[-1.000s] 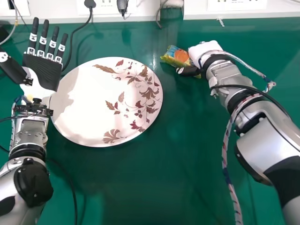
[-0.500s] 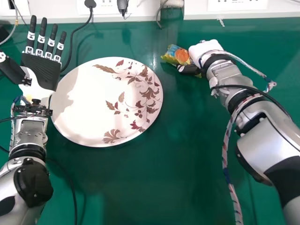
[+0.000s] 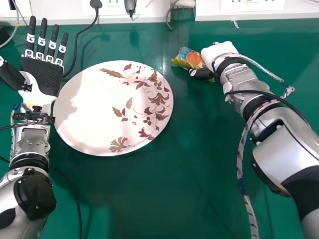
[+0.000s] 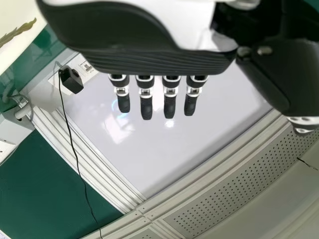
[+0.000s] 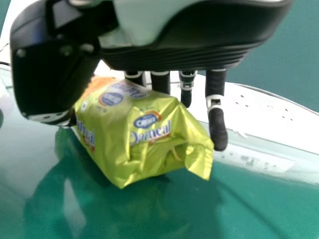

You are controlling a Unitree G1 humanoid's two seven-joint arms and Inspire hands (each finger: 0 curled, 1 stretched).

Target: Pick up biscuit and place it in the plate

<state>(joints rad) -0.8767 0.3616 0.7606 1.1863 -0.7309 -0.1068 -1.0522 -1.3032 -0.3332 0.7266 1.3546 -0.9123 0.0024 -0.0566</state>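
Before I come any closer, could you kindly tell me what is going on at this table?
A robot has its right hand over and around the biscuit, near the back of the table; I can't tell whether it has a firm grip. The plate is not in use yet: the biscuit is still off it, to its right. The left hand is open by the plate's left side, holding nothing.

One round plate lies left of the middle of the bench. One biscuit packet is near the far edge, right of it. Two hands count in all: one left hand, one right hand. Beyond the far edge, three white panels.
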